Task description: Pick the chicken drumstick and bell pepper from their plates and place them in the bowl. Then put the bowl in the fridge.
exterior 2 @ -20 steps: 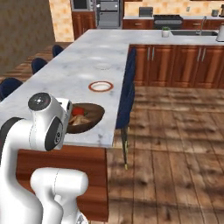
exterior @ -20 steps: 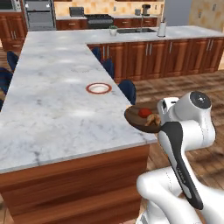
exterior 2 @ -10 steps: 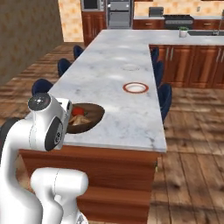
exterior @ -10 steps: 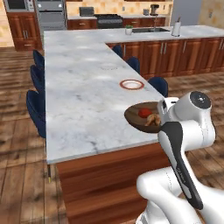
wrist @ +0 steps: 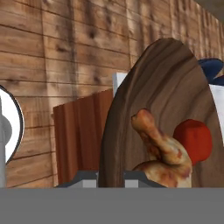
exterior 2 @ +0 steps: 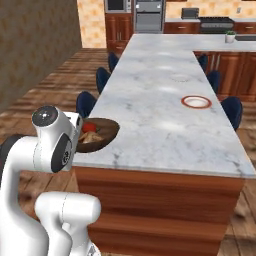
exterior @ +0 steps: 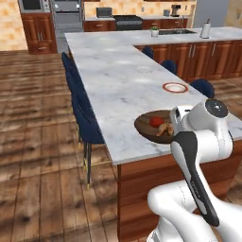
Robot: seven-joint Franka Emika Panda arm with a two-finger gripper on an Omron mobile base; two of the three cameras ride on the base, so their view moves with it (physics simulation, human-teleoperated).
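Jaws: pressed nearly together, pinching the rim of the bowl (wrist: 144,109); the gripper (wrist: 110,177) grips that rim at the bottom of the hand view, where the dish rises straight ahead of it.
Bowl: one, dark wood (exterior: 153,127), held level at the arm's wrist, by the near end of the desk (exterior: 113,80); in the right base view it (exterior 2: 102,131) overlaps the desk's near left corner. Whether it rests on the marble or hangs just clear, I cannot tell.
Chicken drumstick: one, lying in the bowl (wrist: 159,151), the nearest item to the jaws, its long axis running away from them; also seen from the left base view (exterior: 165,129).
Bell pepper: one, red, in the bowl touching or just beside the drumstick, on its far side from the jaws (wrist: 194,139); (exterior: 156,121).
Task stage: both foods appear loaded, so I judge the carry to the fridge is the step in hand.
Relation that matters: the load sits ahead of the jaws, held by one rim only, so the bowl must stay level while the base drives.
Plates: two, both bare, well apart from the bowl; the red-rimmed plate (exterior: 175,87) nearer, the plain white plate (exterior: 144,70) beyond it.
Stools: several blue ones (exterior: 80,101) along both long sides of the desk.
Far wall: wall oven (exterior: 67,19), stove (exterior: 125,20); one small potted plant (exterior: 154,31) stands on the marble counter by the sink.
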